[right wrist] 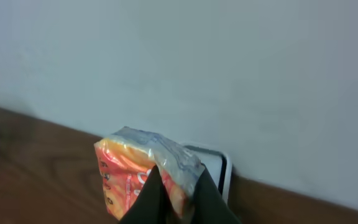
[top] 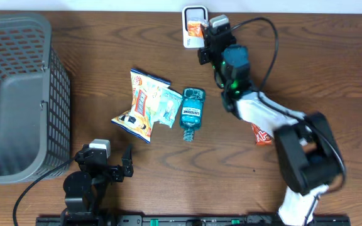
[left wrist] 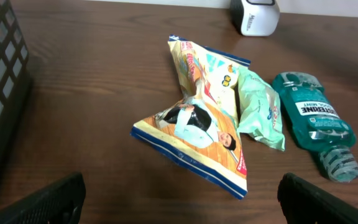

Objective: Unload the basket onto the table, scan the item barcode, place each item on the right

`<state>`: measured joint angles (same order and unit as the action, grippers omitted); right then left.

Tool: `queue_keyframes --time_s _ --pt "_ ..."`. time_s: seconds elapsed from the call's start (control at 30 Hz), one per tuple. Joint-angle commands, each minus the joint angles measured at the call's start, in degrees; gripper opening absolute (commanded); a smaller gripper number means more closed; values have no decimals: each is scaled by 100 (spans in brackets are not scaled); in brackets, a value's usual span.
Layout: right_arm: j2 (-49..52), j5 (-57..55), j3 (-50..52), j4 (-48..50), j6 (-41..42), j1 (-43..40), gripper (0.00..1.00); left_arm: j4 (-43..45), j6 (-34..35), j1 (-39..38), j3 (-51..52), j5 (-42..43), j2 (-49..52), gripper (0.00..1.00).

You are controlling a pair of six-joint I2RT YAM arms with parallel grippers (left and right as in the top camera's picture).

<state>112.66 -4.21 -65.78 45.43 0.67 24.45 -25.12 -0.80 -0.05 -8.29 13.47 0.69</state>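
Orange packet [right wrist: 135, 174] pinched in my right gripper [right wrist: 173, 193], up at the scanner [top: 195, 12].
Right jaws pressed together on the packet's lower edge, holding it just in front of the white scanner at the far edge of the bench [top: 332, 69]. My left gripper [top: 105, 162] is spread wide, low over the near bench. Chip bag [left wrist: 197, 124], green pouch [left wrist: 260, 115] and mouthwash bottle [left wrist: 316, 118] lie mid-bench. Grey basket [top: 17, 94] at left.

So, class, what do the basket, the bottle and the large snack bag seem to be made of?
Basket: likely moulded plastic, matt grey, open lattice walls.
Bottle: clear teal-tinted plastic, glossy, with paper-like label.
Large snack bag: thin printed film, shiny, creased and crumpled.
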Motion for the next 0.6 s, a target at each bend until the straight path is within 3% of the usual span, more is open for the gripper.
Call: queue_keyframes --time_s 0.0,0.2,0.33,0.57 --pt "782 -444 -708 162 400 -114 1 -105 46 20 83 46 -7 98" --pt "1845 -448 -2035 4 452 -289 1 -105 46 20 83 46 -7 99" --pt "2439 -337 -2983 -540 994 -446 1 -105 46 20 83 46 -7 99" --pt "3012 168 -3672 -592 1414 -511 1 -105 46 20 83 46 -7 99"
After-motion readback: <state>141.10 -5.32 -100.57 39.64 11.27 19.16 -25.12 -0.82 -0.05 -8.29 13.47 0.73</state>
